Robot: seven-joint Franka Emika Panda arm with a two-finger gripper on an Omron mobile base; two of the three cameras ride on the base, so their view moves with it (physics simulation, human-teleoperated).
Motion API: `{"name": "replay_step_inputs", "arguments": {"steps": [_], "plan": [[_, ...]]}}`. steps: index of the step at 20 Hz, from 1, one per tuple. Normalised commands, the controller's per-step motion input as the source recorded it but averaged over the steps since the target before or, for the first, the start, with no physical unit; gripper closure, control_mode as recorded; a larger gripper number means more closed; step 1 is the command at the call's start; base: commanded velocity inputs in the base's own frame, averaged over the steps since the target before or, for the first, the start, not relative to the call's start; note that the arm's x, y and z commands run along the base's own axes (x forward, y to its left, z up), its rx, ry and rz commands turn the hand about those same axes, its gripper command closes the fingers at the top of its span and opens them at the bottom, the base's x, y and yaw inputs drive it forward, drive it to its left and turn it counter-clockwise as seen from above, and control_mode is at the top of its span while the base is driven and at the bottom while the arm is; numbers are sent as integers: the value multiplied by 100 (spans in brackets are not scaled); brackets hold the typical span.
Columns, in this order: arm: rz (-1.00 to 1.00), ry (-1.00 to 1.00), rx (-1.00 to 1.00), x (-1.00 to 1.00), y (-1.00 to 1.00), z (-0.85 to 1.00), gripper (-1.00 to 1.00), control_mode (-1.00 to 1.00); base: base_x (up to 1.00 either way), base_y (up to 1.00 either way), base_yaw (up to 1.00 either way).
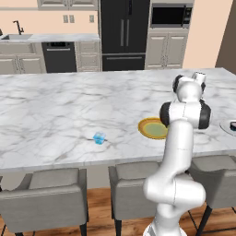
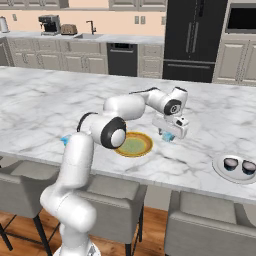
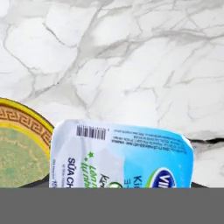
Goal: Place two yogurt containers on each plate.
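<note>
Gripper [image 2: 168, 134] sits low over the marble island counter [image 2: 45, 107], just right of the yellow-rimmed plate [image 2: 133, 145] in the right base view. A light-blue yogurt tub [image 2: 167, 136] shows between the fingers there. In the hand view that tub [image 3: 121, 154] sits right at the fingers, foil lid with barcode and blue-green print facing the camera. The jaws look wide apart around it, though the fingertips themselves are hidden behind the lid, so actual contact cannot be confirmed. Whether the tub is resting on the counter or lifted off it cannot be told.

Yellow-rimmed plate: olive-green centre, nothing on it. In the hand view its patterned rim [image 3: 25, 120] is near the tub's left side, not touching it.

Second light-blue tub [image 1: 99, 137] stands alone on the counter well left of the yellow plate in the left base view; in the right base view only a sliver of it [image 2: 65, 140] shows past the arm's lower link.

White plate [image 2: 220, 169] sits near the counter's front edge, well to the right of the gripper. Two dark round cups with pale tops [image 2: 239, 165] sit side by side on it.

The arm's own elbow and forearm block only the right edge of the yellow plate in the left base view. Grey stools [image 1: 45, 193] line the near side of the island.
</note>
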Motion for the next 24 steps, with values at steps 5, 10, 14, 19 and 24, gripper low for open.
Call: {"name": "replay_step_inputs", "arguments": {"steps": [5,10,14,19,24], "plan": [[50,0,-8,-43,100,-12,100,-100,0,0,0],[48,-2,-1,7,81,-20,100,-100,0,0,0],[21,-1,11,35,9,-18,100,-100,0,0,0],[1,0,0,46,0,-7,100,-100,0,0,0],[0,2,0,41,0,-30,100,-100,0,0,0]]}}
